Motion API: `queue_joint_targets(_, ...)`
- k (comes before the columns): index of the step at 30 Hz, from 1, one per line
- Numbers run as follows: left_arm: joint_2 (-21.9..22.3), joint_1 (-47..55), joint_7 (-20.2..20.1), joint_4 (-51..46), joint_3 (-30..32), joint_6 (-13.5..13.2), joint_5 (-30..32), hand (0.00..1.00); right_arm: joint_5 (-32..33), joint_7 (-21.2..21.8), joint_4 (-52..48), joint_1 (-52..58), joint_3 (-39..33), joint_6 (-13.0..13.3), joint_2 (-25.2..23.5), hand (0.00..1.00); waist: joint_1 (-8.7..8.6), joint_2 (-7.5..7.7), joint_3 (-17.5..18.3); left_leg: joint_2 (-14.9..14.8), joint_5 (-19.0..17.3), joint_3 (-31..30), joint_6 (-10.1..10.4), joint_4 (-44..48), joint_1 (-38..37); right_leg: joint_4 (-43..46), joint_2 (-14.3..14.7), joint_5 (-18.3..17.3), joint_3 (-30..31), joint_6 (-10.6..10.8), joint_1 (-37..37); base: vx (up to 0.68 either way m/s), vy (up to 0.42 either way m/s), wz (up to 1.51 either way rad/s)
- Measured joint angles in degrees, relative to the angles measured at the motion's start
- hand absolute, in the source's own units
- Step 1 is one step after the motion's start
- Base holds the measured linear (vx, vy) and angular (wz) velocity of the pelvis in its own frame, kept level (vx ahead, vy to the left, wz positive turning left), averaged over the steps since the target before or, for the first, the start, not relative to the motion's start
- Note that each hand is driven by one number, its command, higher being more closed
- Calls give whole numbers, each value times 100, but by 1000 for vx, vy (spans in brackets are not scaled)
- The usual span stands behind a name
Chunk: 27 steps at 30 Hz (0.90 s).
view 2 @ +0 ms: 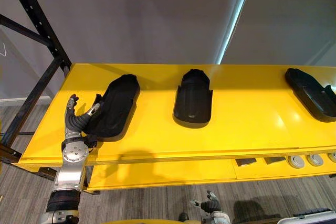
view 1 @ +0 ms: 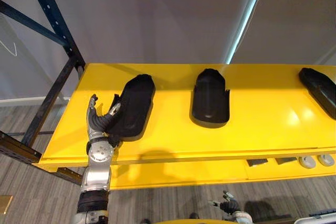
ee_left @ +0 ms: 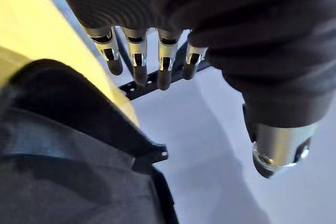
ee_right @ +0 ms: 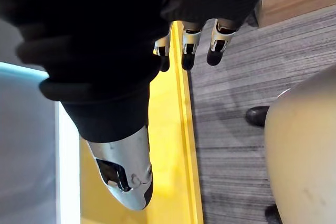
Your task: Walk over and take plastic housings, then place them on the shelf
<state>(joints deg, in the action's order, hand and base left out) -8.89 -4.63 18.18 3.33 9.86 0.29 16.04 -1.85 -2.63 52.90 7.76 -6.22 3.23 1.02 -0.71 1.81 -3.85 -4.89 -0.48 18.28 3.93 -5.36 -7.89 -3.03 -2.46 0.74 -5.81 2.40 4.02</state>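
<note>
Fingers (ee_left: 137,62) of the left hand (view 1: 98,121) are resting straight, gripping nothing, against the lower-left end of the long black plastic housing (view 1: 135,103), which is slanting toward upper right.

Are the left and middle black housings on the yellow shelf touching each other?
Apart. The left eye view shows bare yellow shelf between left housing and middle housing.

A bright light strip (view 1: 245,19) runs down the wall behind the yellow shelf (view 1: 262,135) and lays pale glare on its top (strongest between the middle and right housings). Soft dark shadows hug each plastic housing (view 1: 210,98) on the shelf.
</note>
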Motion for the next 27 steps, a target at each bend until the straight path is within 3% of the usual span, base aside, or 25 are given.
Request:
queue_joint_targets(5,327,663,194,-1175,-231,-283,120,0,7,-92,104,-19,-1,48,-29,0,17,-9,-8,-4,1,-55,-2,1,1,-9,-11,0,-11,0,79,-11,-24,7)
queue_joint_targets(10,619,1502,199,-2061,-574,-584,331,0,4,-120,194,-10,-47,90,-46,0,149,7,-22,-35,-20,-75,-7,33,31,2,-48,-13,-9,16,83,-38,-21,2)
queue_joint_targets(11,708,1694,203,-2163,-582,-645,395,100,5,-125,192,-9,-61,91,-56,0,164,5,-26,-49,-44,-90,-3,43,83,17,-54,-29,-18,27,81,-46,-25,7)
queue_joint_targets(18,974,2399,188,-2198,-609,-747,491,100,6,-271,52,78,-40,98,-72,0,215,14,-34,-115,-269,-102,1,393,202,200,-69,-175,-53,56,65,-13,-7,3)
queue_joint_targets(20,1000,2400,178,-2195,-723,-747,491,100,8,-275,-35,153,-38,91,-74,0,316,10,-37,-134,-342,-100,-2,517,253,199,-70,-176,-54,56,65,0,0,0)
queue_joint_targets(27,1100,2397,-118,-1889,-947,-747,496,100,6,-297,-100,193,-20,73,-118,0,325,21,-31,-205,-514,-78,6,795,372,227,-64,-176,-59,57,70,7,-2,0)
